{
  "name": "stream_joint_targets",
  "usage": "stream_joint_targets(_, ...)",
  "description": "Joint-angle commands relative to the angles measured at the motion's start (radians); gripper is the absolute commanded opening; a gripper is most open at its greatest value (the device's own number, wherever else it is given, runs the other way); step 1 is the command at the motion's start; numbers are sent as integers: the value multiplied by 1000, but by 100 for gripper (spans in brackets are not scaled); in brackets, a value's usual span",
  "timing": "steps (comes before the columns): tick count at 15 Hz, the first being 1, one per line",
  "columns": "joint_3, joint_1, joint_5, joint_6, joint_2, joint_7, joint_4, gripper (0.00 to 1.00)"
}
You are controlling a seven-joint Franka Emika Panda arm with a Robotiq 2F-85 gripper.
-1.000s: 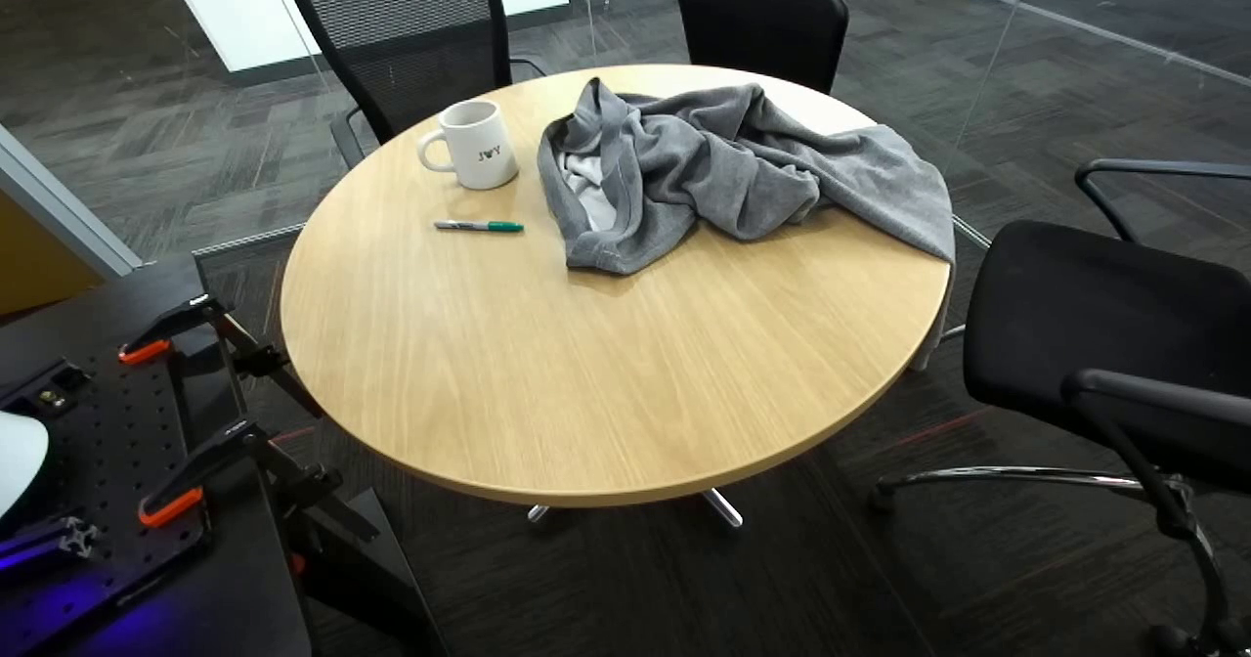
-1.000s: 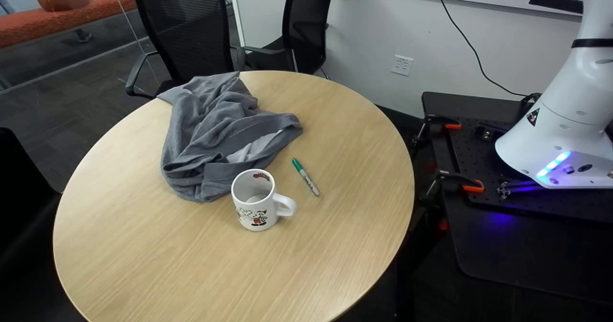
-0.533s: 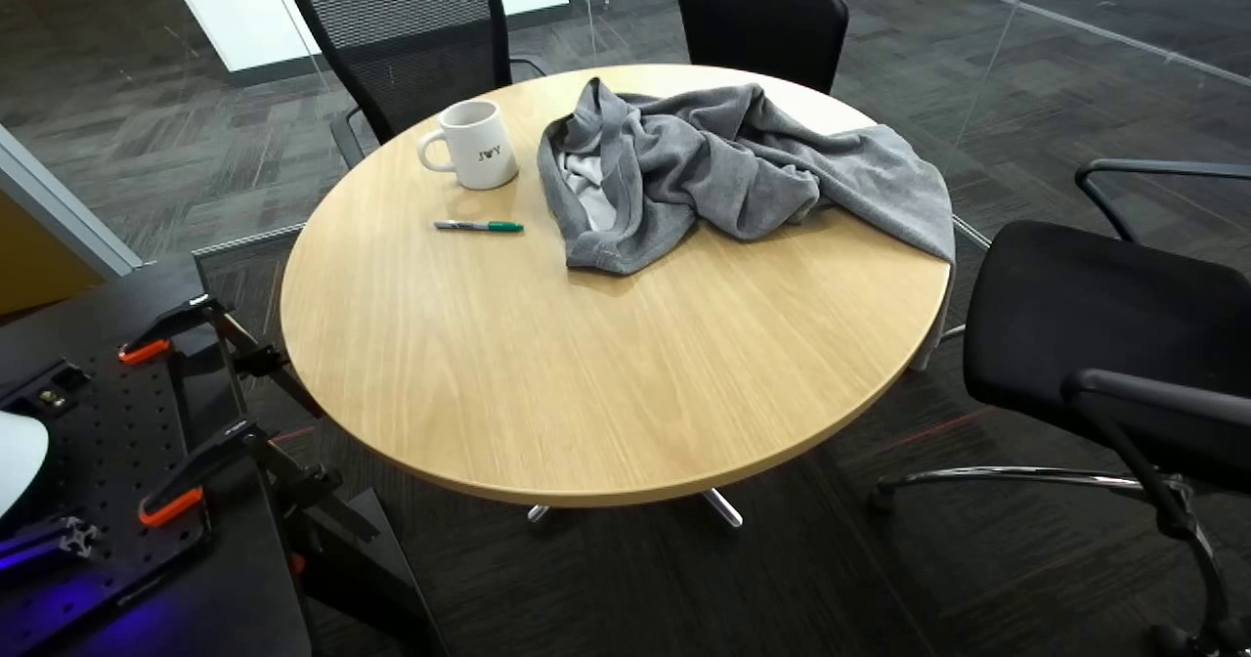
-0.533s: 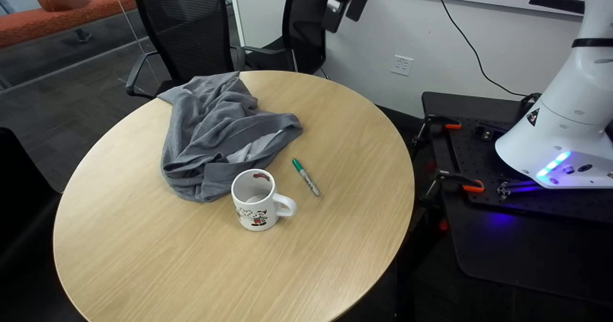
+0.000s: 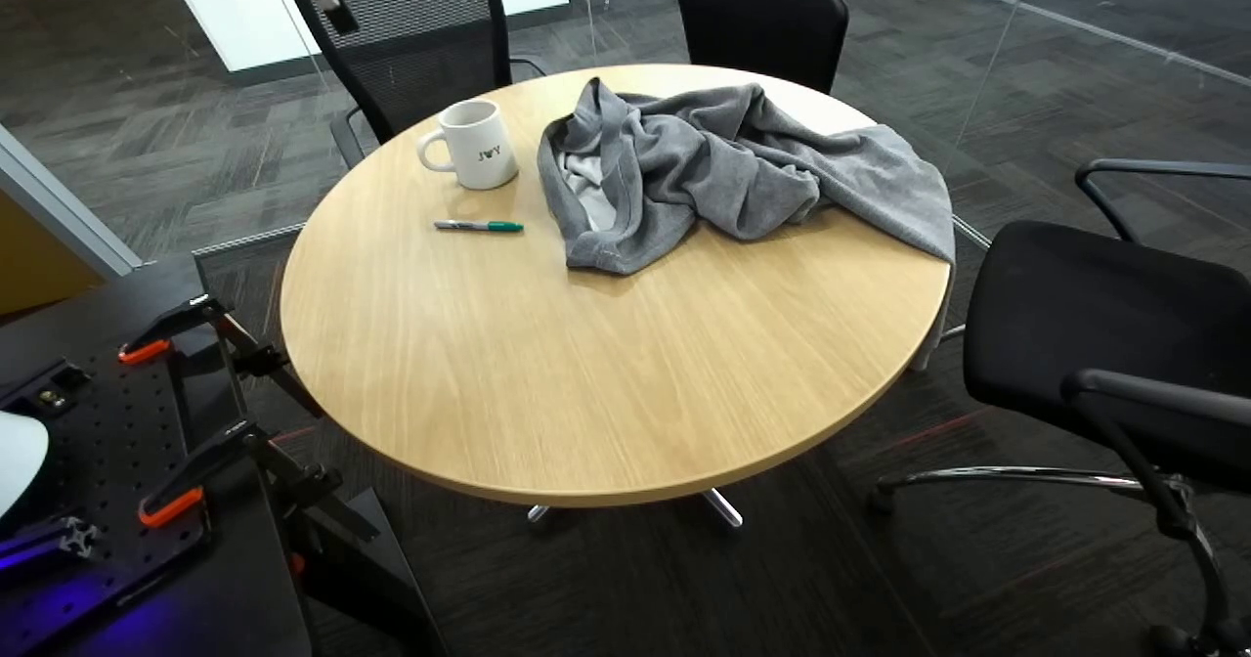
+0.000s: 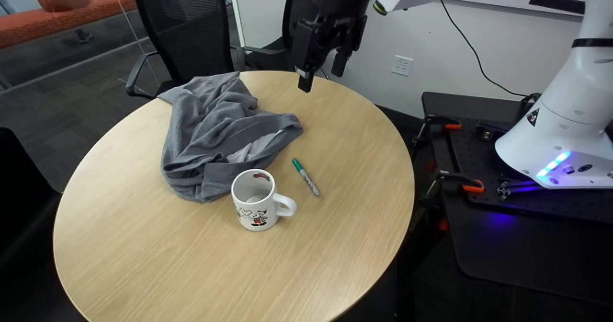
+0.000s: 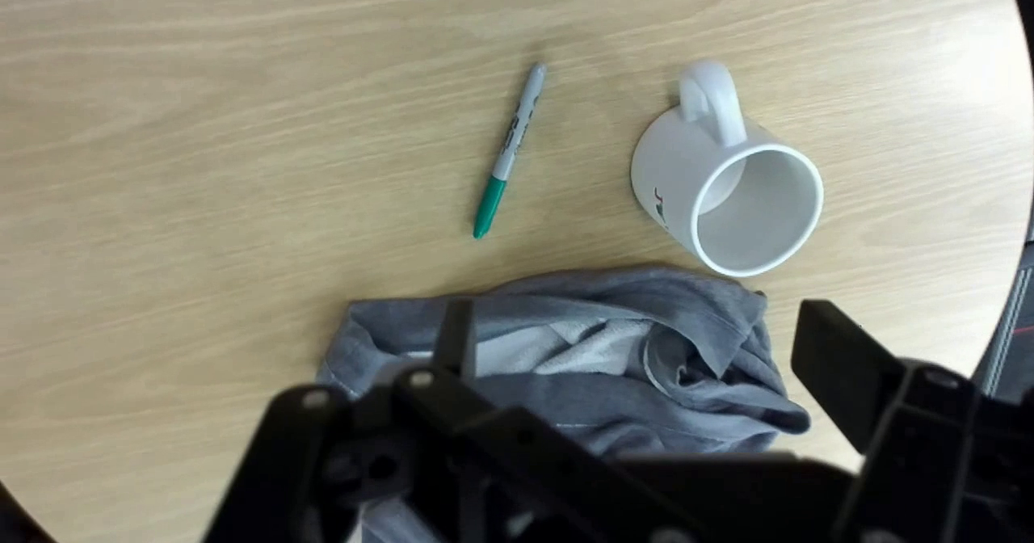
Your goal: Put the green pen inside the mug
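Hanging raised, a black two-finger gripper (image 6: 322,75) has its fingers spread wide, grasping nothing; presumably set ready for a pick. In an exterior view, a slim grey marker pen with green cap (image 5: 479,226) lies flat on the round pale-wood table (image 5: 606,373), near side of the upright white ceramic mug (image 5: 476,146), not inside it. Handle left, mouth up: entry from above looks unobstructed. A crumpled grey cloth garment (image 5: 704,163) lies right of both, near the pen's cap, apart. A finger straying right could snag fabric. A black mesh-backed chair (image 5: 420,46) stands beyond the far left edge.
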Motion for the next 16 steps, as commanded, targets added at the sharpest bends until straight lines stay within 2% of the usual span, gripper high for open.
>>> stream_joint_targets(1,-15,12,48,61,130,59,53,100)
stream_joint_targets(8,-51,28,213,228,313,50,70,100)
stream_joint_targets(9,-59,33,176,195,269,44,46,100)
stream_joint_targets(15,-66,40,196,216,314,42,64,100)
stream_joint_targets(16,-78,48,166,225,310,76,60,100)
